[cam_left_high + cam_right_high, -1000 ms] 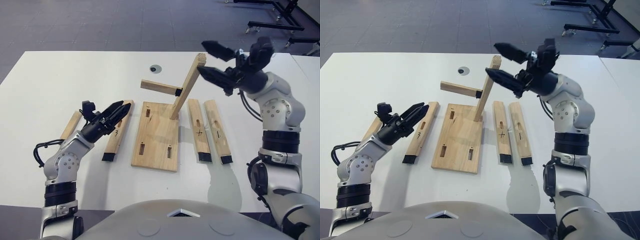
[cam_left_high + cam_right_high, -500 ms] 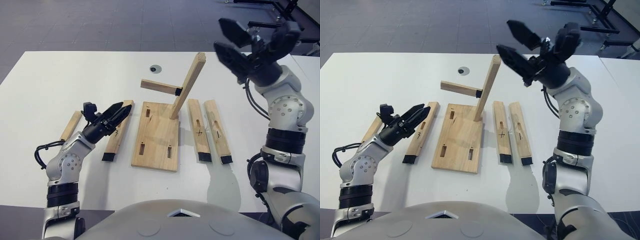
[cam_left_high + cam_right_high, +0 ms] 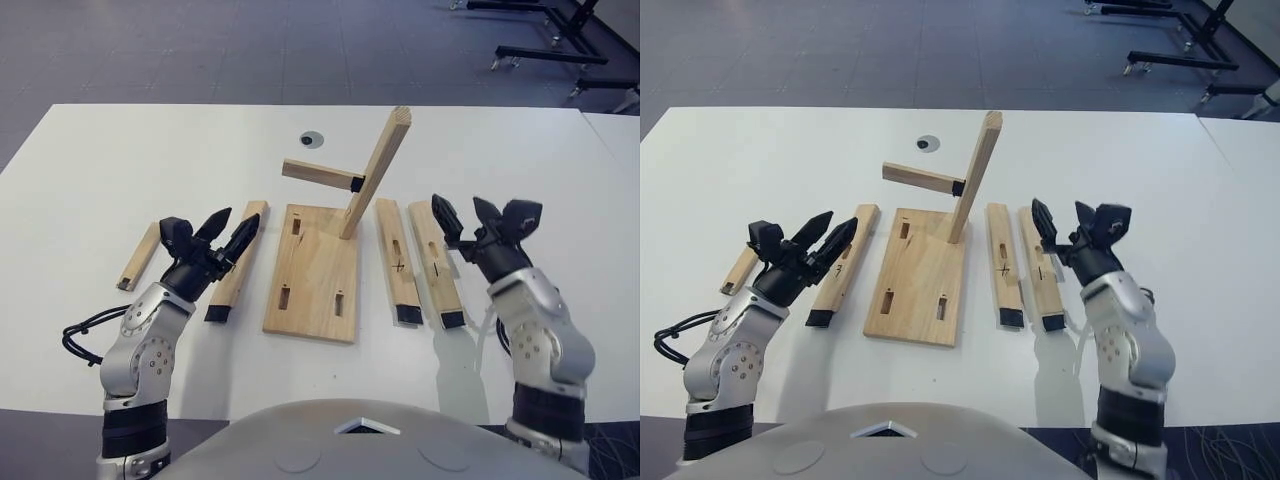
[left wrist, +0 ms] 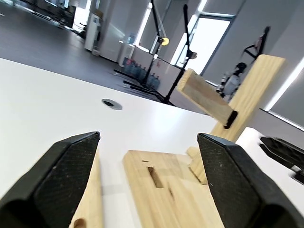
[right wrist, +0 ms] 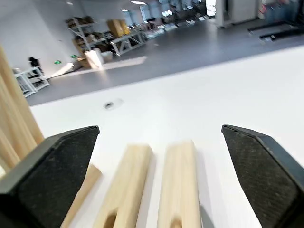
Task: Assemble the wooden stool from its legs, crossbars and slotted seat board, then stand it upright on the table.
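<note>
The slotted seat board (image 3: pixel 310 275) lies flat at the table's middle. One leg (image 3: pixel 375 175) stands tilted in its far right slot, with a crossbar (image 3: pixel 320 174) jutting left from it. Two legs (image 3: pixel 397 260) (image 3: pixel 436 262) lie right of the board, and one leg (image 3: pixel 238 262) lies left of it. A short crossbar (image 3: pixel 140 255) lies at the far left. My left gripper (image 3: pixel 237 226) hovers open over the left leg's far end (image 4: pixel 90 199). My right gripper (image 3: pixel 463 218) is open, low beside the two right legs (image 5: pixel 126 185) (image 5: pixel 180 180), holding nothing.
A small round hole (image 3: pixel 311 138) sits in the white table (image 3: pixel 150 160) behind the board. Free tabletop stretches at the back and on both far sides. Metal stands (image 3: pixel 560 50) are on the floor beyond the table.
My right arm dropped from high beside the upright leg's top down toward the table by the two right legs. My left gripper shifted slightly and spread its fingers wider.
</note>
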{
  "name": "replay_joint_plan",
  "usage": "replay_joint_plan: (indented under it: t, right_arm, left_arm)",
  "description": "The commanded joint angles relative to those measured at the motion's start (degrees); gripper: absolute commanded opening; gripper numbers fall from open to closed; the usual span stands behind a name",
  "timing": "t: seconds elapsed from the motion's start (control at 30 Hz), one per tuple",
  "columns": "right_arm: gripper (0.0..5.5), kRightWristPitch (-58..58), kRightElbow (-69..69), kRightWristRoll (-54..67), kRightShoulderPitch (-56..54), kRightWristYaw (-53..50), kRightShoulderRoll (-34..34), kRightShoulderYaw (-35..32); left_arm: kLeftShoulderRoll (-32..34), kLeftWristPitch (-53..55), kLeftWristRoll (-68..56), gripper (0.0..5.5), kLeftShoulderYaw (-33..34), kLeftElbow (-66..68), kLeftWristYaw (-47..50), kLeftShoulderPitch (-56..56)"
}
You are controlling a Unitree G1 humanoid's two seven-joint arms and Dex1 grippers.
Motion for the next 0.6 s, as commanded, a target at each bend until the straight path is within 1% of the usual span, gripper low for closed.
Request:
replay_joint_plan:
  t: [0.03,0.13,0.23,0.53,0.6]
  right_arm:
    - [4.76,7.95,-7.49,0.02,6.06,-3.98,-1.30,0.78]
    - [4.76,14.97,-10.95,-0.16,7.51,-5.21,-4.88,0.99]
    - [4.76,20.63,-12.05,-1.59,8.07,-5.69,-8.37,2.88]
    - [4.76,29.60,-9.72,-6.48,7.27,-6.16,-12.58,7.37]
    - [4.43,30.58,-7.65,-9.05,5.15,-6.38,-14.58,9.07]
  left_arm:
    - [-0.95,0.35,1.01,3.75,-1.58,-5.66,3.58,2.58]
    - [-1.61,1.03,0.97,3.75,-2.76,-9.13,5.97,4.77]
    - [-1.79,1.50,0.62,3.75,-4.00,-10.91,7.33,6.05]
    - [-1.28,2.56,-0.03,3.75,-5.57,-11.70,8.36,5.85]
    - [-1.24,2.52,-0.19,3.75,-5.49,-11.43,8.53,5.58]
